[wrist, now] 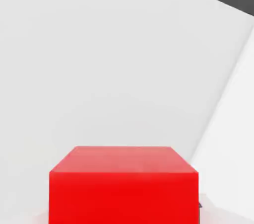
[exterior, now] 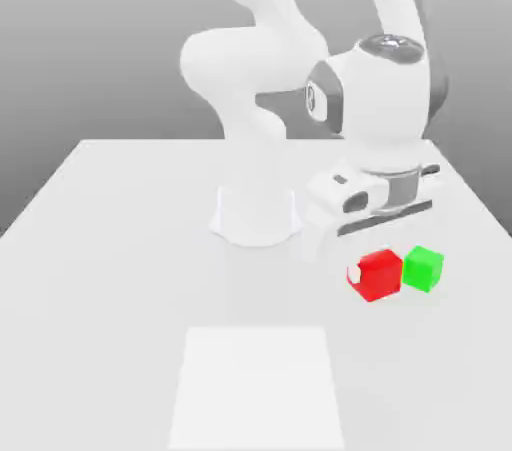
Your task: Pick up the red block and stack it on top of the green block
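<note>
A pale rectangular patch (exterior: 258,384) lay flat on the white surface (exterior: 120,239) at the near edge. Beyond it, toward the exterior view's right, the red block (exterior: 379,275) sat on the surface with the green block (exterior: 423,269) just beside it on the exterior view's right, the two nearly touching or touching; which one could not be told. The pincer (exterior: 370,264) had reached down around the red block: a white fingertip (exterior: 353,273) showed against the block's side facing the exterior view's left, and the hand body hung directly above. The pincer looked narrowed onto the red block, though a firm clamp could not be confirmed. In the hand view the red block (wrist: 123,186) stood close under the camera with its top face and one side showing, resting on the white surface (wrist: 99,69). Farther back, the arm's round base (exterior: 256,219) stood on the surface, and the white arm (exterior: 260,49) rose from it and bent over toward the blocks
</note>
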Robot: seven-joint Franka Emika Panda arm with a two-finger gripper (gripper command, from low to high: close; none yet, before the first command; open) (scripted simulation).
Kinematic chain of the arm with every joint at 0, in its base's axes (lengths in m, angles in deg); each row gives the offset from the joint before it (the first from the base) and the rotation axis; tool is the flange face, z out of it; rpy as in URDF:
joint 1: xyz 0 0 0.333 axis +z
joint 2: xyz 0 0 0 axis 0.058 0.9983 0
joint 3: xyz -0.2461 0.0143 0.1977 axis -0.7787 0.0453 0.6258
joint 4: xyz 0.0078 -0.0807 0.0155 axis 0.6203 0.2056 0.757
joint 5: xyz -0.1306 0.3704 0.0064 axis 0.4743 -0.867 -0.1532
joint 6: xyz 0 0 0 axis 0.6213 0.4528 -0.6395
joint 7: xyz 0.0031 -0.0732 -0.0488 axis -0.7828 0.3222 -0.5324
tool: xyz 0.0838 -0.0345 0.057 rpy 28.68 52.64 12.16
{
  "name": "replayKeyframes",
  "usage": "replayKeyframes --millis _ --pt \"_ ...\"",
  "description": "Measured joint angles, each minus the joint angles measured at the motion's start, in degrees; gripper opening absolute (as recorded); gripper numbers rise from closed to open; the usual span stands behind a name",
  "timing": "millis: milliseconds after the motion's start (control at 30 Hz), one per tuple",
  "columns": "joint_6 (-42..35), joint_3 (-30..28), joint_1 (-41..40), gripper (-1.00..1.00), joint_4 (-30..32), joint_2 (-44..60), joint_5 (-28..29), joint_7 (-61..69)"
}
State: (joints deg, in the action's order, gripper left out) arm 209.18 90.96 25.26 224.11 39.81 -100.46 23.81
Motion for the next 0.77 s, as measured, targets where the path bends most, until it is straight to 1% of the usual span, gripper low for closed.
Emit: replayKeyframes --millis 200,267,367,500,600,667,700,767 --pt "-1.6 11.6 11.4 -1.0 3.4 -5.0 -5.9 -14.6" --pt "-0.8 13.7 12.1 -1.0 3.7 -4.5 -5.7 -17.4" --pt "2.1 15.1 10.9 -1.0 3.6 -1.6 -3.2 -19.8" --pt "6.9 16.8 8.1 -1.0 3.5 3.5 1.6 -23.2" --pt "11.1 17.2 6.2 -1.0 3.6 7.9 6.9 -26.9" --pt "13.9 16.4 5.5 -1.0 3.7 11.0 12.0 -30.4" --pt "14.8 16.0 5.4 1.0 3.7 12.1 13.7 -31.6" --pt "14.8 16.0 5.0 1.0 3.7 12.1 13.7 -31.6"
